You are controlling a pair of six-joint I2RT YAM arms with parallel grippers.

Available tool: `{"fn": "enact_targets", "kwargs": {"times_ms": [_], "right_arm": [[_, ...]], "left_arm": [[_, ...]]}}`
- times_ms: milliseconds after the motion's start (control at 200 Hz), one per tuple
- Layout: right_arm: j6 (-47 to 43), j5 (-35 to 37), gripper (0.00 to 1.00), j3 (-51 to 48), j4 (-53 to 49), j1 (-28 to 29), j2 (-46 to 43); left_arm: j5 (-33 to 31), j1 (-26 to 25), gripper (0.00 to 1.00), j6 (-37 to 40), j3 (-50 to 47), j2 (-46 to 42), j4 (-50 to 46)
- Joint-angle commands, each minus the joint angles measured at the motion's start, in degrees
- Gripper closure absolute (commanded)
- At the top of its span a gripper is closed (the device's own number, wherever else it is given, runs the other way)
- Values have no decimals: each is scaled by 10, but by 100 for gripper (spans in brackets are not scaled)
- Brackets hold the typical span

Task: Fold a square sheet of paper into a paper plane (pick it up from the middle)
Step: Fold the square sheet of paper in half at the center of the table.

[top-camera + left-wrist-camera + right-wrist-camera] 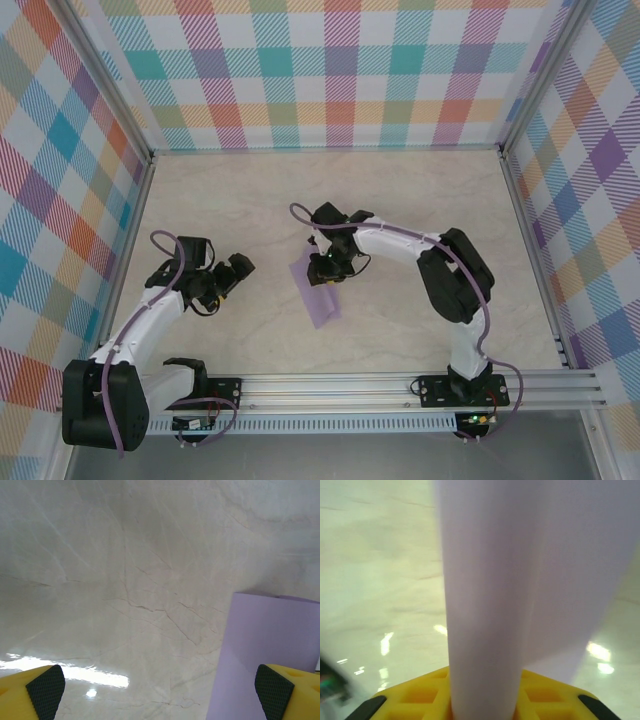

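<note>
The lavender square sheet of paper [320, 295] lies in the middle of the marble table [420, 200], its far part lifted. My right gripper [326, 270] points down onto that far part. In the right wrist view the sheet [520, 580] is bowed into a tall hump that rises between the yellow fingers [415, 700] of the right gripper [485, 707], which are part open. My left gripper [238, 270] hovers left of the sheet, apart from it. In the left wrist view the left gripper [160, 692] is wide open, and the sheet's edge [265, 645] lies by its right fingertip [274, 692].
Checked walls [330, 70] enclose the table on three sides. A metal rail [400, 385] carrying both arm bases runs along the near edge. Bare marble lies behind and to both sides of the sheet.
</note>
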Motion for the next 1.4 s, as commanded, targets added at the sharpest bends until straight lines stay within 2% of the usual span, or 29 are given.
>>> {"fn": "enact_targets", "kwargs": {"times_ms": [0, 120, 180, 360, 885, 1270, 1395], "right_arm": [[100, -168, 72, -27, 140, 2, -42], [138, -189, 71, -54, 190, -7, -41], [143, -183, 70, -60, 182, -11, -32], [117, -87, 60, -73, 134, -11, -15], [91, 123, 30, -61, 32, -11, -24], [76, 173, 28, -59, 4, -15, -39], [66, 181, 31, -63, -3, -22, -42]], "left_arm": [[56, -10, 0, -18, -13, -14, 51], [93, -20, 0, -49, -32, -23, 101], [107, -25, 1, -74, -45, -25, 147], [115, -52, 6, -120, -75, -16, 210], [103, -125, 14, -125, -58, 62, 244], [78, -194, 21, -127, -16, 145, 274], [69, -215, 23, -130, 3, 169, 284]]}}
